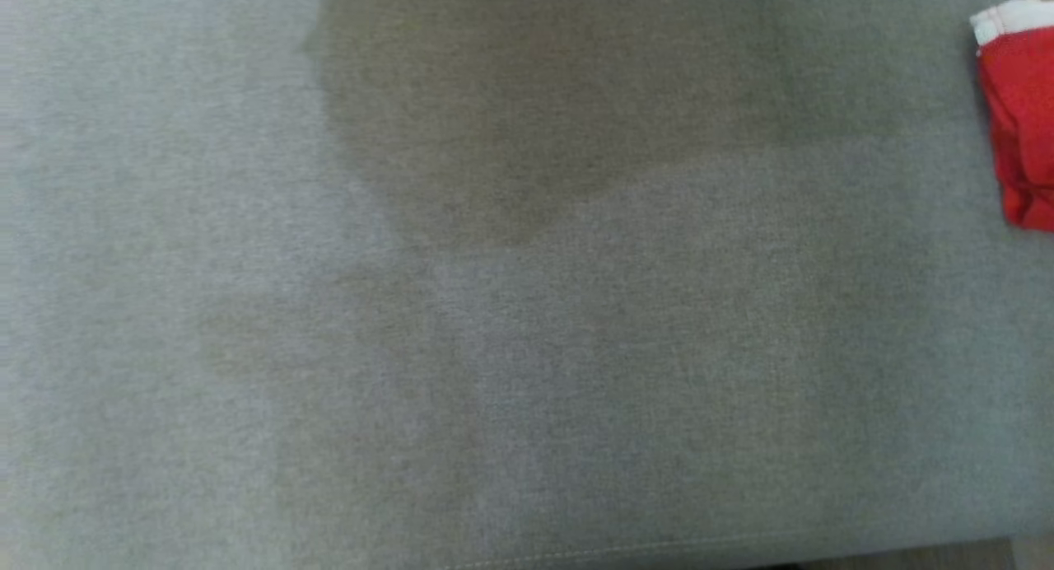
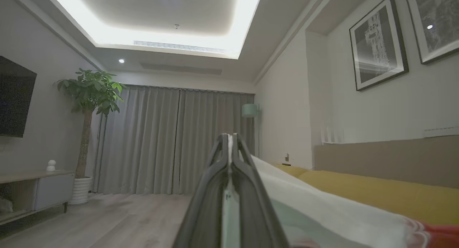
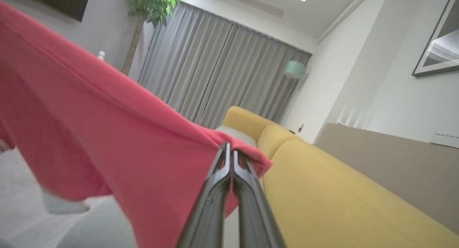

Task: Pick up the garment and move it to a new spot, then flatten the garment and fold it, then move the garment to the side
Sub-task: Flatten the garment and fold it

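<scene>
In the head view we have a broad stretch of grey upholstery (image 1: 494,348) open on every side, with its seamed front edge along the bottom. The red garment (image 1: 1021,125) sits at the right edge, cut off by the frame, its white band uppermost and its long axis running top to bottom.

In the left wrist view the left gripper (image 2: 229,137) has its fingers pressed together on pale cloth of the garment (image 2: 322,212), which slopes lower right past the yellow sofa (image 2: 376,194).

In the right wrist view the right gripper (image 3: 229,147) pinches a red edge, and the cloth stretches up-left.
</scene>
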Controlling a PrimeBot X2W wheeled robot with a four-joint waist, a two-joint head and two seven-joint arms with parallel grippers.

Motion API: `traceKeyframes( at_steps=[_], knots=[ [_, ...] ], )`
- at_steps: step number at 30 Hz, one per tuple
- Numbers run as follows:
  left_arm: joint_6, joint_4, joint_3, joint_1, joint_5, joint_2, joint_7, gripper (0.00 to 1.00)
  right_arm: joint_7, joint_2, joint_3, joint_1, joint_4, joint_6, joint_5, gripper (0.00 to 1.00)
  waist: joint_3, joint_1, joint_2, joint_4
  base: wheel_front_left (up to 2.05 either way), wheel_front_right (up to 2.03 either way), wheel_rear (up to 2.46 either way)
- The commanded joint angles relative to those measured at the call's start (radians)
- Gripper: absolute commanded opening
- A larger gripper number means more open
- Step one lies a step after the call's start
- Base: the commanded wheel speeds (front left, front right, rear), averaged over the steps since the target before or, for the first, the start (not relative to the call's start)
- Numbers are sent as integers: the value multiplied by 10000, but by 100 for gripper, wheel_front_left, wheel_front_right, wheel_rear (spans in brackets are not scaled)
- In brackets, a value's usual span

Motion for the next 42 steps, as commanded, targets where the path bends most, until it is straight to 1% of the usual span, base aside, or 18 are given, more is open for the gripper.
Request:
traceKeyframes(
  at_steps=[1,3,5,8,12,15,19,23,26,31,38,42],
  knots=[
    [-62,-285,-24,-155,209,559,-121,0,-130,178,-27,131,22,-9,-92,0,-182,-2,1,127,0,0,0],
    [-102,-212,-251,385,300,479,-169,0,-220,203,25,581,507,-9,-157,0,-370,-2,1,257,0,0,0],
    [-125,-518,-452,1187,417,426,-178,0,-265,167,83,1122,855,-9,-112,0,-555,-2,1,402,0,0,0],
    [-137,-948,-767,2834,358,362,-181,0,-290,86,286,2105,1297,-9,121,0,-909,-2,1,575,0,0,0],
    [-140,-1474,-1533,5264,209,584,-183,0,-296,-152,741,3466,1751,-9,670,0,-1452,-2,1,753,0,0,0],
    [-141,-1816,-1858,6856,-25,805,-183,0,-213,-217,1551,4383,2191,-9,1207,0,-1883,-2,1,840,0,0,0],
    [-142,-2190,-2268,8849,-344,1198,-184,0,413,-341,2809,5385,2343,-9,2397,0,-2565,-2,1,841,0,0,0],
    [-142,-2675,-3021,10442,-755,1840,-40,0,1264,-809,4151,6051,1825,-9,3619,0,-3035,-2,1,853,0,0,0],
    [-143,-3189,-3391,11221,-1047,2239,304,0,2114,-1375,5127,6467,1226,-9,4609,0,-3357,-2,1,898,0,0,0],
    [-93,-4222,-3651,12166,-1198,2732,958,0,3774,-2445,6407,7066,-46,-9,6412,0,-3809,-2,1,904,0,0,0],
    [21,-5688,-3944,13471,-1572,3320,2063,0,5441,-3864,7670,7725,-2131,-9,8493,0,-4306,-2,1,741,0,0,0],
    [155,-6521,-4037,14009,-1835,3549,2625,0,6232,-4607,8030,8032,-3214,-9,9480,0,-4408,-2,1,684,0,0,0]
  ],
)
